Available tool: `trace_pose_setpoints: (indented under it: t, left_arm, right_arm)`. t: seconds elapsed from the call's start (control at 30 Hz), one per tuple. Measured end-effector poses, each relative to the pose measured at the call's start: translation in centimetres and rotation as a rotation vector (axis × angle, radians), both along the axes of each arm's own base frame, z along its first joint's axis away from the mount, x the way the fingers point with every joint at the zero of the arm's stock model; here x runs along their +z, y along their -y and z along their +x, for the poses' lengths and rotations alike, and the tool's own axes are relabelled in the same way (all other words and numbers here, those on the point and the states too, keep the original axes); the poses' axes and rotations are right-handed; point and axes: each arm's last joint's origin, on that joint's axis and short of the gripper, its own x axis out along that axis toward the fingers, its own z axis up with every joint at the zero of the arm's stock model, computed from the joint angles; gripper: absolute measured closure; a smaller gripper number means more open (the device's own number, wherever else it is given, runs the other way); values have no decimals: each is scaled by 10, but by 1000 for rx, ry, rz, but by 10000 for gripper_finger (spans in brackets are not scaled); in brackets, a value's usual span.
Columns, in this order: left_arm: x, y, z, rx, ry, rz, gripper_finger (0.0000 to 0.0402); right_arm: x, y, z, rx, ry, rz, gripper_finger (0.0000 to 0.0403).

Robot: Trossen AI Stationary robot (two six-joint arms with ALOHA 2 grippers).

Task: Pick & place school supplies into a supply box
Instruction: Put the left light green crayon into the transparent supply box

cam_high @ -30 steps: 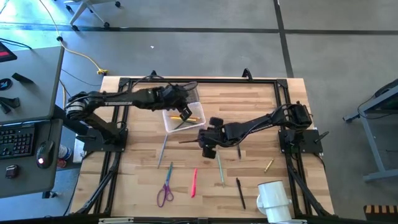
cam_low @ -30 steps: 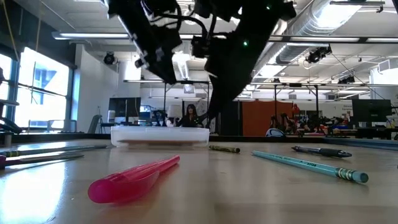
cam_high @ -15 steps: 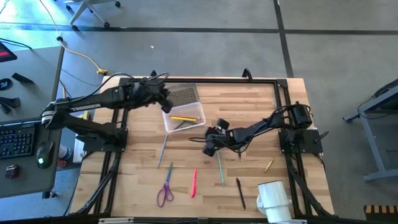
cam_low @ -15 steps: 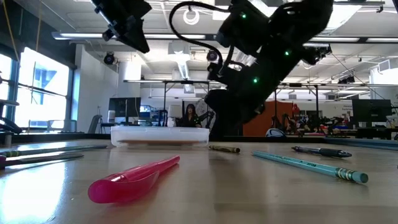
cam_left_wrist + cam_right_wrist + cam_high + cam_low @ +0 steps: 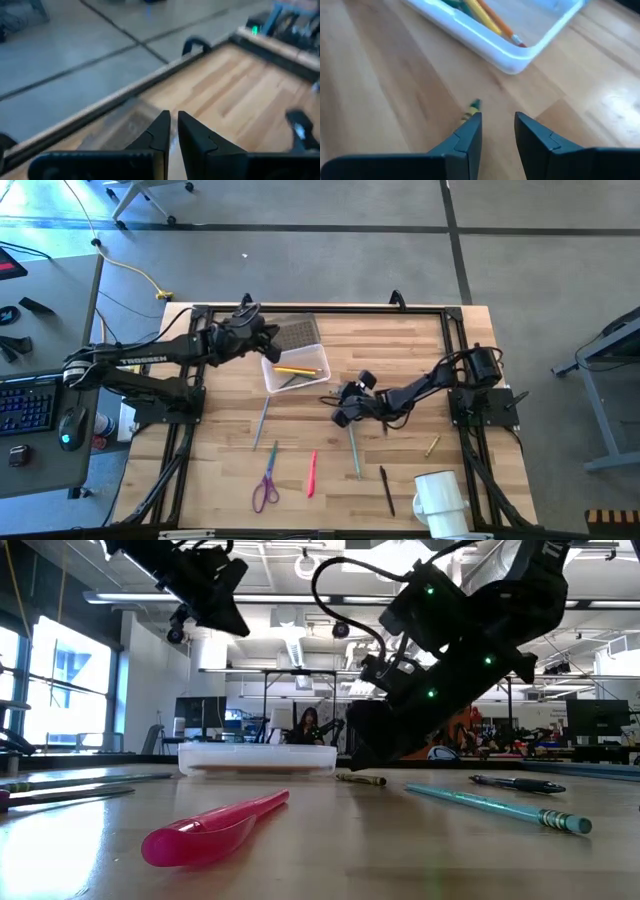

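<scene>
Since a second ago the left claw (image 5: 268, 332) has pulled back from over the supply box (image 5: 295, 366) toward the counter's far left edge, and the right claw (image 5: 340, 409) has dropped lower, just in front of the box's near right corner. In its wrist view the right claw (image 5: 497, 125) is empty, its fingers parted by a narrow gap, and a small green-tipped crayon (image 5: 470, 109) lies on the wood just ahead of one fingertip, apart from it. The left claw (image 5: 173, 127) is also empty, its fingers nearly together with only a slit between them; it hangs above the flat grey rectangle (image 5: 293, 333) behind the box. Inside the box lie a yellow pencil (image 5: 294, 370) and a darker green one (image 5: 294, 380). Spread on the counter (image 5: 400, 345) nearer the front are a grey pencil (image 5: 263, 420), purple-handled scissors (image 5: 267, 483), a pink pen (image 5: 312, 472), a teal pencil (image 5: 354, 448), a black pen (image 5: 386, 488) and a short yellow piece (image 5: 431, 445). A white mug (image 5: 440, 498) stands at the front right.
</scene>
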Motion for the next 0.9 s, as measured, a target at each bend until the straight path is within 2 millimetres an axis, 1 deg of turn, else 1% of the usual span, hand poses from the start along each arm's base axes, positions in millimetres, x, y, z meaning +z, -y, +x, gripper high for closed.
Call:
trace_pose_setpoints:
  t: [0.17, 0.43, 0.57, 0.67, 0.9]
  left_arm:
    - [2, -2, 0, 62, 8, 59, 341]
    - [9, -4, 1, 109, 33, 147, 353]
    - [13, -5, 1, 138, 55, 176, 352]
    - [15, -5, 2, 141, 74, 182, 351]
    - [15, -5, 2, 134, 53, 196, 353]
  right_arm:
    - [-5, 0, -7, 25, 62, 17, 304]
    - [-1, -1, -10, 81, 191, 16, 304]
    - [-2, -3, -9, 110, 191, 42, 304]
    - [-6, -6, -10, 112, 177, 35, 304]
    - [-14, -8, -11, 63, 157, 10, 304]
